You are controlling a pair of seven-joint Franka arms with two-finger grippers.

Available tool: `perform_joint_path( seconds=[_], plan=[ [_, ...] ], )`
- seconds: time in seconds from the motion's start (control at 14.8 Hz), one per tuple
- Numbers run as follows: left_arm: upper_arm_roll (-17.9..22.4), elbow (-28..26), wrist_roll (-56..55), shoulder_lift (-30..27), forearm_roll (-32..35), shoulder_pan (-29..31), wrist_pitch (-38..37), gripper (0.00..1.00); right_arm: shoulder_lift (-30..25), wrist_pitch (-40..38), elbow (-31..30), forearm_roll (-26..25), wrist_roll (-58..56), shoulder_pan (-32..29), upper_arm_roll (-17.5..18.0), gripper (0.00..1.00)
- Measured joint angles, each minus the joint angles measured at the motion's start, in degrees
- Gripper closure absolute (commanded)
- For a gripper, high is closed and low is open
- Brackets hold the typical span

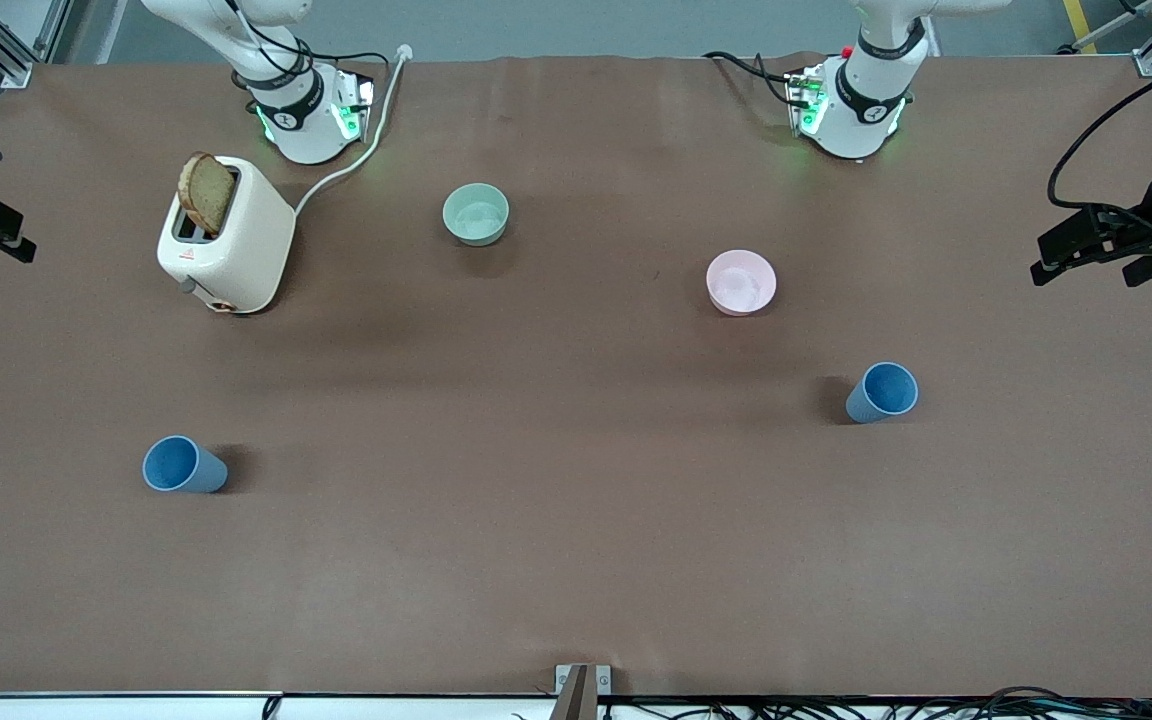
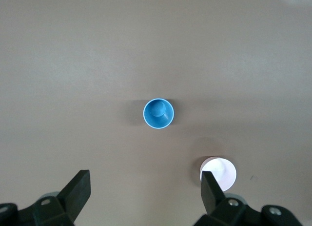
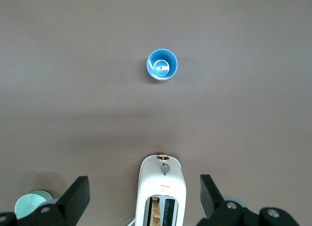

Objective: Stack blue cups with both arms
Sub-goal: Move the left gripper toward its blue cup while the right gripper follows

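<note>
Two blue cups stand upright and far apart on the brown table. One cup [image 1: 881, 392] is toward the left arm's end and also shows in the left wrist view [image 2: 158, 113]. The other cup [image 1: 183, 465] is toward the right arm's end and also shows in the right wrist view [image 3: 162, 64]. My left gripper [image 2: 145, 179] is open and empty, high over the table beside the pink bowl [image 2: 219, 172]. My right gripper [image 3: 145, 184] is open and empty, high over the toaster [image 3: 162, 192]. Both grippers show in the front view.
A white toaster [image 1: 226, 235] with a bread slice stands near the right arm's base. A pale green bowl [image 1: 476, 213] and a pink bowl [image 1: 741, 282] sit farther from the front camera than the cups. Black gear [image 1: 1111, 240] hangs at the table's ends.
</note>
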Motion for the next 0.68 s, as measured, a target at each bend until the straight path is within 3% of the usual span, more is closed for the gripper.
perform_joint_path(
  seconds=[0.68],
  plan=[
    [0.0, 0.0, -0.1, 0.0, -1.6, 0.1, 0.0, 0.0, 0.0, 0.0, 0.0, 0.0, 0.0, -0.1, 0.0, 0.0]
  ],
)
